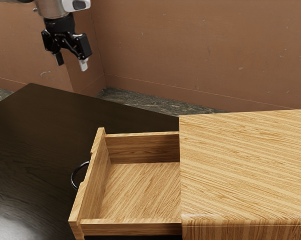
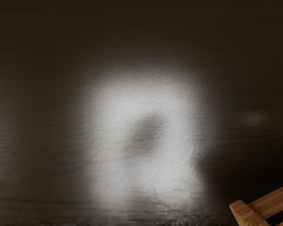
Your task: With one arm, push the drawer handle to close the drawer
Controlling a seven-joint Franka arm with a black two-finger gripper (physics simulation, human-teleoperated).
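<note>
The gripper [image 1: 71, 62] is spread, with nothing between its tips, and is raised well clear of the table [image 1: 27, 125]. The drawer [image 1: 140, 190] extends from the cabinet [image 1: 245, 165] toward the exterior view's left. The handle [image 1: 72, 176] is mounted on the drawer's outer face, below the gripper and nearer the exterior camera. The approach likely requires lowering to the handle's outer side, then pushing toward the cabinet; descending too far inward risks striking the front panel's top edge.

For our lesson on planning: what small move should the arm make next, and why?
Probably lower the jaws toward the outer side of the handle, since they hang well above the table while the drawer stands open.
</note>
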